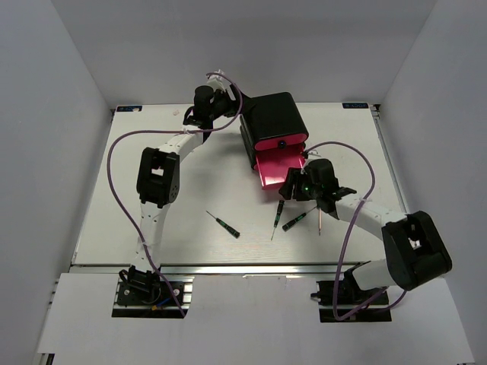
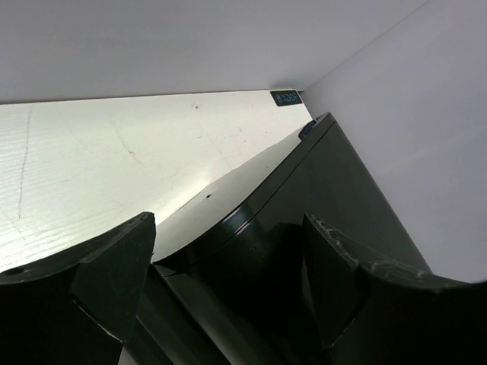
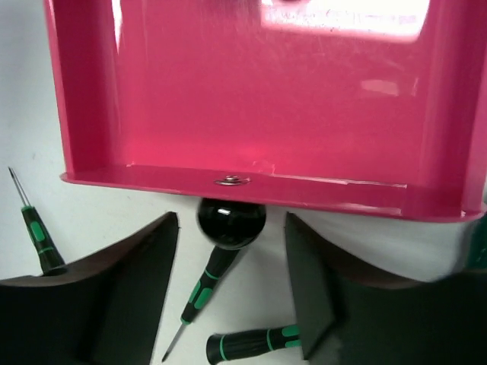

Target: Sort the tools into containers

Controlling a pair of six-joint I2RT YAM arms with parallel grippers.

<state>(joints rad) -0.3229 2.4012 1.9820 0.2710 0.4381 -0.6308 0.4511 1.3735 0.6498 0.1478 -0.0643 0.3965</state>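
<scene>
White walls box in a pale tabletop [image 1: 221, 179] where a black box [image 1: 272, 118] stands at the far side, its lowest pink drawer [image 3: 251, 114] pulled out and, as far as it shows, holding nothing. The right gripper [image 3: 231, 236] hangs at the drawer front, its fingers spread wide on either side of the round black knob [image 3: 230, 219] and gripping nothing. The left gripper [image 2: 228, 224] is also wide open, straddling a rear corner of the box; whether it touches the box I cannot tell. The drawer looks open enough, so loading comes next. The thin screwdriver [image 3: 204, 287] just below the knob is the nearest pick. Back off the knob first, turn so the fingers cross its handle, and close low against the tabletop. Lift it clear of the drawer's front wall before letting go. A stubbier one [image 3: 255, 344] lies close beside it, so come down carefully between them.
</scene>
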